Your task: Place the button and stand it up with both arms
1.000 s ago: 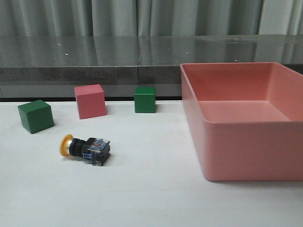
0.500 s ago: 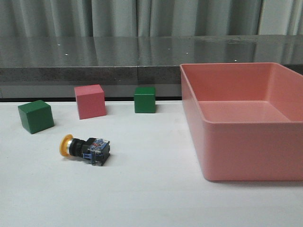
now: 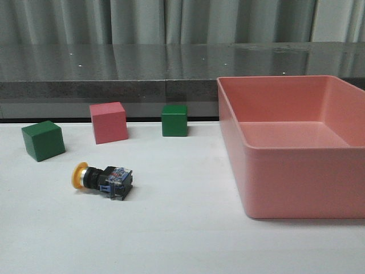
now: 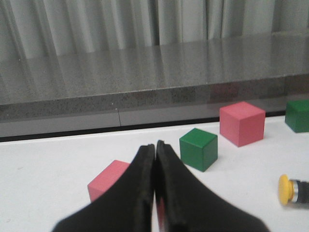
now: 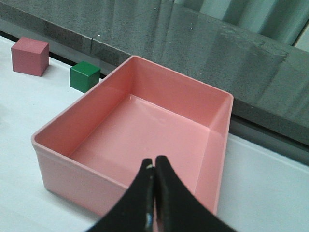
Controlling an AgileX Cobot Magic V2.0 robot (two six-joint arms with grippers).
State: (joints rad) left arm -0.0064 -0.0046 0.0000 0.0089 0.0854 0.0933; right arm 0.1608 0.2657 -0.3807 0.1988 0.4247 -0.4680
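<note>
Currently the white table (image 3: 182,228) carries everything; behind it runs a dark speckled ledge (image 3: 114,88) with a glossy top, backed by grey-green pleated curtains (image 3: 142,20).

Button (image 3: 102,178) lies on its side on the left part of the table, yellow cap pointing left, contact block to the right, nothing touching it.

Behind it, in a loose row: green cube (image 3: 43,140), pink cube (image 3: 108,122), second green cube (image 3: 174,120).

Large pink bin (image 3: 296,182) sits to the right, well apart from the button.

Left gripper (image 4: 154,147): fingers pressed together, holding nothing, above another pink cube (image 4: 107,180).

Right gripper (image 5: 154,164): fingers likewise closed and empty, over the bin.
</note>
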